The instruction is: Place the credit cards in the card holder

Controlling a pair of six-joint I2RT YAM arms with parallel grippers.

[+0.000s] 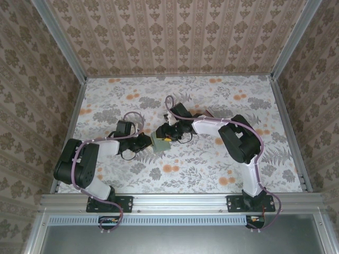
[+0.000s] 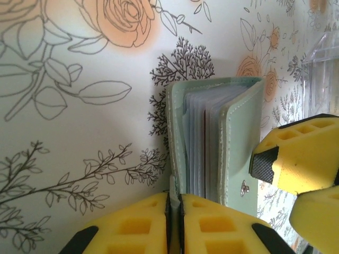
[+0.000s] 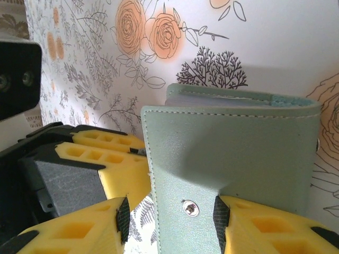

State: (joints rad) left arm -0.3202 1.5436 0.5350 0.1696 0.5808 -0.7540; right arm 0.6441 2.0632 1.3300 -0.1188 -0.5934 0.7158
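**Holder held at one cover edge by the left end effector**

The holder (image 1: 158,142) stood on edge a little to 9 o'clock of the middle of the bench (image 1: 222,95), with its covers parted and the clear sleeves (image 2: 201,121) fanned. The left end effector (image 2: 175,211) came in from the holder's 8 o'clock, and its pads looked clenched on the thin edge of one cover. The right end effector (image 3: 172,212) reached in from 2 o'clock, still part open over the other cover, one pad at each side just beside the snap (image 3: 189,208).

The holder looked light and soft. The covers would bend and the sleeves would flop shut if let go, so the hold belongs on the stitched cover edges, never on the sleeves. The smooth skin could slide between the foam pads under a sideways pull. A card is likely thin, stiff and slick, best taken by its long edges and fed in square to a sleeve mouth. A thin reddish edge (image 2: 204,153) among the sleeves may have been a card, though I could not tell.

A clear tray (image 2: 323,63) lay near the holder at 2 o'clock in the left wrist view. The two end effectors sat close together, leaving little room around the sleeve mouths
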